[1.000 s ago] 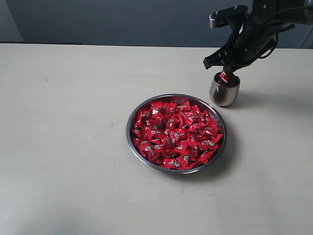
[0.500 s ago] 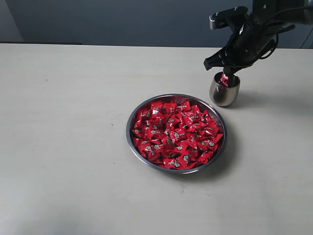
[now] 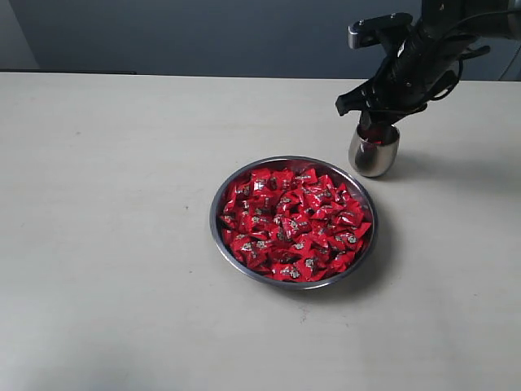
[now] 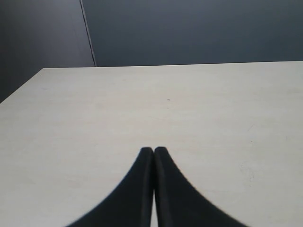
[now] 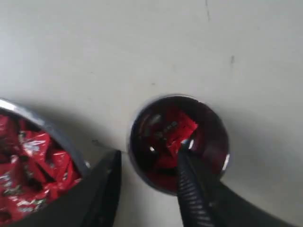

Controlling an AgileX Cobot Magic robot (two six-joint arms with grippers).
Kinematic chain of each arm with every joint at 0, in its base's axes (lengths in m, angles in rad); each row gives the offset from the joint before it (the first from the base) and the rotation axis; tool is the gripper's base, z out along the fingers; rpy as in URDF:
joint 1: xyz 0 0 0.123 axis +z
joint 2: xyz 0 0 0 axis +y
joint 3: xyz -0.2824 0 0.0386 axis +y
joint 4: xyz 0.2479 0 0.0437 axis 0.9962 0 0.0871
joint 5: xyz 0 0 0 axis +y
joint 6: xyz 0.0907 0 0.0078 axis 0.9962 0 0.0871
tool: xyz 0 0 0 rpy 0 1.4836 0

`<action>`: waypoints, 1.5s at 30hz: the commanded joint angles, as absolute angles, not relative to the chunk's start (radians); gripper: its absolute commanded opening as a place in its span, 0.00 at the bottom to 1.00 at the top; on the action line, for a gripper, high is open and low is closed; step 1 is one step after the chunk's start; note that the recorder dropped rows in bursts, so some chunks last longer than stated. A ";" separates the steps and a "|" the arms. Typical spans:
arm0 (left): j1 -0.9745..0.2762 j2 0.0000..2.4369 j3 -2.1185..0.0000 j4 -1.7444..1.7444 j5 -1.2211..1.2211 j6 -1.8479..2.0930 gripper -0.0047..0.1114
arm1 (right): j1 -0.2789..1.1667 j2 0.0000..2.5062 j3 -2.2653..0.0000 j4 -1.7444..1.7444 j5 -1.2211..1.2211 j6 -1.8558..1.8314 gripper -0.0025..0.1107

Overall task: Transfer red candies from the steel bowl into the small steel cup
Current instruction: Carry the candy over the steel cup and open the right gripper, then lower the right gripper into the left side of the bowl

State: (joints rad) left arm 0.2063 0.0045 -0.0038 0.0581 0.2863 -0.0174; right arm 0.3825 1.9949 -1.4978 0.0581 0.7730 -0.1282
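The steel bowl (image 3: pixel 215 213) sits mid-table, heaped with red candies (image 3: pixel 293 224). The small steel cup (image 3: pixel 374 151) stands just behind it to the right. My right gripper (image 3: pixel 370 122) hovers right over the cup's mouth. In the right wrist view the right gripper (image 5: pixel 147 153) is open, one finger over the cup (image 5: pixel 210 137) and the other outside it, toward the bowl (image 5: pixel 42 125). A red candy (image 5: pixel 177 127) lies loose inside the cup, and more candies (image 5: pixel 33 165) fill the bowl. My left gripper (image 4: pixel 154 150) is shut on nothing above bare table and is out of the exterior view.
The pale table (image 3: pixel 114 204) stretches wide to the left of the bowl and in front of it. A dark wall (image 3: pixel 203 37) stands behind the far edge.
The red candy held at the cup's mouth a second ago has dropped inside. The right gripper's fingers have parted and sit at the same height over the cup.
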 commanded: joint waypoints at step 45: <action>0.197 0.000 0.000 0.064 0.284 -0.020 0.04 | 0.572 2.102 -1.503 0.322 0.721 -0.352 0.36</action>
